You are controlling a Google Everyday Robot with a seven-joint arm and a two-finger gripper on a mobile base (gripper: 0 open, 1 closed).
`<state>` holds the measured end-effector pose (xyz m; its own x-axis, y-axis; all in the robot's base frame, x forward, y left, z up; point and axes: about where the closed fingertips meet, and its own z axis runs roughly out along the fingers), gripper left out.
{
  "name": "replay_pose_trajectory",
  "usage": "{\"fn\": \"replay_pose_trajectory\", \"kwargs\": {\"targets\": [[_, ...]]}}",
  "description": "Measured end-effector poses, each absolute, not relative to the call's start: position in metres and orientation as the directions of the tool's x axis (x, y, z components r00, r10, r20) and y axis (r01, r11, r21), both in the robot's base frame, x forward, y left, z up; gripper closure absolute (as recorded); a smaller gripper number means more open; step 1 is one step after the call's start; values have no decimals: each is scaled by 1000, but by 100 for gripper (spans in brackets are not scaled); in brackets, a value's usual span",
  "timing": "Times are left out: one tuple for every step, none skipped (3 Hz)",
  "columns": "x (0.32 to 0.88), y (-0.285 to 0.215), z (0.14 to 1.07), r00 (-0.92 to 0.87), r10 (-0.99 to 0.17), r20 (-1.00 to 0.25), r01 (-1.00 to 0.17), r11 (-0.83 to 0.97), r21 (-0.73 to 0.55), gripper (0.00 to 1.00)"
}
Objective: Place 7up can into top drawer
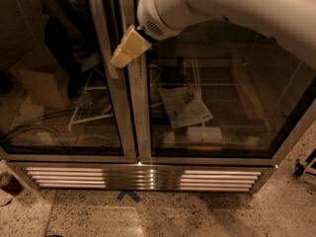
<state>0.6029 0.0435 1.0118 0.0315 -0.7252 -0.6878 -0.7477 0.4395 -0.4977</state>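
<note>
Neither the 7up can nor the top drawer is in view. My gripper [129,47], pale yellow, hangs at the upper middle of the camera view, at the end of the thick white arm [222,9] that reaches in from the top right. It sits in front of the metal post [136,112] between two glass doors, pointing down and to the left. No can shows at it.
A glass-door cabinet fills the view, with a left door [54,83] and a right door [232,98]. Behind the right glass lie a paper sheet [185,106] and a white box [204,134]. A metal grille [143,177] runs along the base above speckled floor with a blue mark [128,196].
</note>
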Motion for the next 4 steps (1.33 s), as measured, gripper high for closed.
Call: {"fn": "replay_pose_trajectory", "kwargs": {"targets": [[608,33,1025,9,-685,-729,-738,487,-467,0],[615,21,1043,-22,-605,-796,-726,557,-404,0],[620,16,1061,-60,-504,-862,-732,610,-305,0],[620,16,1061,-60,-504,-862,-732,610,-305,0]]}}
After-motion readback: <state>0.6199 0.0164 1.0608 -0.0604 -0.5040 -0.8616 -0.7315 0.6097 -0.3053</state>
